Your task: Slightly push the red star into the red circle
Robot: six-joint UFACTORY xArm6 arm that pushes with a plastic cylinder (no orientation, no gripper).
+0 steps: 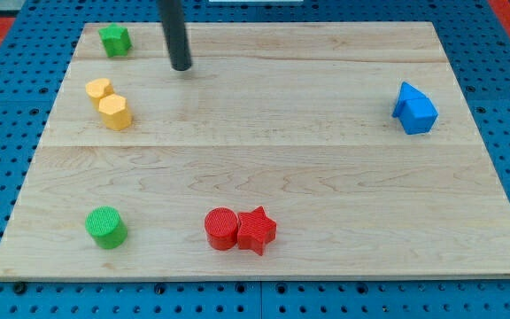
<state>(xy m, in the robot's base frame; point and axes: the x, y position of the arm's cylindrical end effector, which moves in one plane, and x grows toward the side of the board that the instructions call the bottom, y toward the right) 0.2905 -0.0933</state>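
The red star (257,229) lies near the view's bottom, a little left of centre, touching the right side of the red circle (221,228). My tip (181,66) stands near the view's top left, far above both red blocks, touching no block. The rod comes down from the top edge of the view.
A green star-like block (114,39) sits at the top left. A yellow heart-like block (99,89) and a yellow hexagon (114,112) lie together below it. A green circle (105,226) is at the bottom left. A blue block (413,108) is at the right. The wooden board (326,177) rests on a blue pegboard.
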